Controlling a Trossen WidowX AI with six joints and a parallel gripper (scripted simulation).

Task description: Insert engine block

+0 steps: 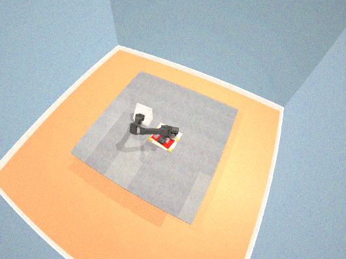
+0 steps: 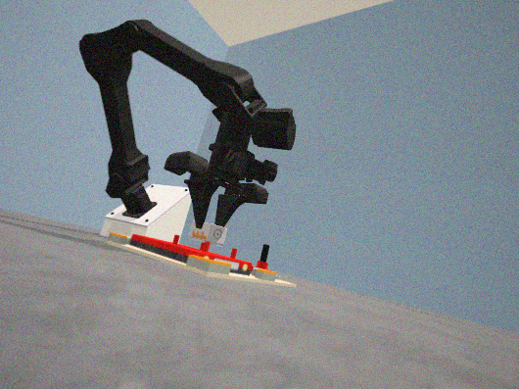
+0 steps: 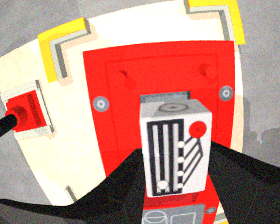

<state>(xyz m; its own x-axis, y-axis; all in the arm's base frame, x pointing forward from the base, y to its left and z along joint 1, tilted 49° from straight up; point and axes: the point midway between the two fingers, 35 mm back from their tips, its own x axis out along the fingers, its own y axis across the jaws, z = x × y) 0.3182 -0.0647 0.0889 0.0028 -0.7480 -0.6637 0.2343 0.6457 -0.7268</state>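
My gripper (image 1: 167, 139) (image 2: 210, 225) (image 3: 174, 151) points down and is shut on the white engine block (image 2: 218, 234) (image 3: 194, 165). In the wrist view the block's top face shows black and white stripes and a red disc, its far side a round ring mark. The block hangs upright over the red car body (image 1: 170, 144) (image 2: 164, 245) (image 3: 94, 70), a little above its top. A grey recess, the opening (image 3: 150, 97), shows just beyond the block; the block hides most of it. The rib is hidden, and I cannot tell where the slot side faces.
The body lies on a cream board (image 2: 255, 279) (image 3: 25, 67) with yellow-topped corner brackets (image 3: 47, 52). Small red pegs (image 2: 234, 253) stand up near the block. A red piece with a black peg (image 2: 264, 254) stands beside the body. The white robot base (image 1: 146, 113) (image 2: 168, 209) is behind.
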